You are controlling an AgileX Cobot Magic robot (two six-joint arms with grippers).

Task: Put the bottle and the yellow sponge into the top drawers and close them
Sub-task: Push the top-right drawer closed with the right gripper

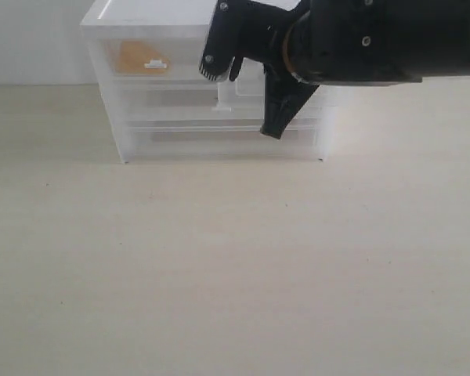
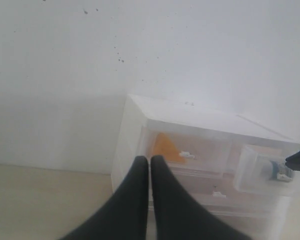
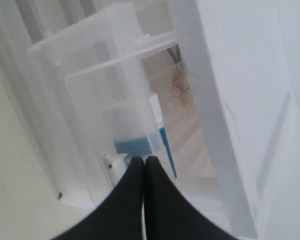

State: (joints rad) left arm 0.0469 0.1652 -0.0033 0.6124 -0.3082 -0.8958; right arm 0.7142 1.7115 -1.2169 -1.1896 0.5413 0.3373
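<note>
**Sponge drawer shut, bottle drawer standing out, both hands closed**

A white cabinet [image 1: 141,23] stands at the far side of the bench [image 1: 235,274].

The left top drawer [image 1: 149,59] sits flush with the cabinet front. The yellow sponge [image 1: 137,56] shows through its translucent front as an orange patch behind the small white tab.

The right top drawer [image 1: 239,98] stands out from the cabinet front, toward the near side. The bottle [image 2: 277,170] is inside it. In the right wrist view its white body and blue band show through the drawer's front wall.

The right hand [image 3: 143,162] is at this drawer. Its two black fingers are pressed together with nothing between them, and their tips are just beside the drawer's tab handle [image 3: 110,161]. Whether they touch the drawer front cannot be told.

The left hand [image 2: 150,160] also has its fingers closed on nothing. It is held on the near left of the cabinet, apart from it, and does not appear in the exterior view.
</note>
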